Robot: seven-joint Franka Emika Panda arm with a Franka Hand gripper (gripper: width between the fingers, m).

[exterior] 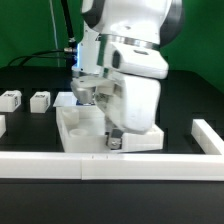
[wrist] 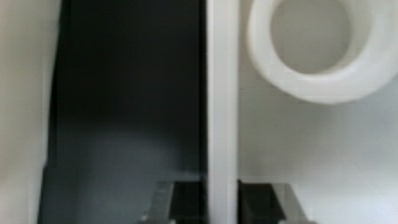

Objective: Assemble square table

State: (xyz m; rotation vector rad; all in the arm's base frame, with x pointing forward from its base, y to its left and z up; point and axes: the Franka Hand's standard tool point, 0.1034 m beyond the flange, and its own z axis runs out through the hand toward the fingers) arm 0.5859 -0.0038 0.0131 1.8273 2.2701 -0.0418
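The white square tabletop (exterior: 76, 129) lies on the black table, and the arm hides its right part in the exterior view. My gripper (exterior: 113, 140) reaches down at its front right edge. In the wrist view the tabletop's raised edge (wrist: 221, 100) runs straight between my dark fingers (wrist: 178, 203), which sit close against both sides of it. My gripper (wrist: 221, 206) looks shut on that edge. A round corner socket (wrist: 320, 50) shows on the plate's inner face. Three short white legs (exterior: 9, 99) (exterior: 40, 101) lie at the exterior view's left, apart from the gripper.
A long white rail (exterior: 110, 165) runs across the front of the table, with a raised end piece (exterior: 206, 134) at the exterior view's right. Another white part (exterior: 64, 99) lies behind the tabletop. A green backdrop stands behind.
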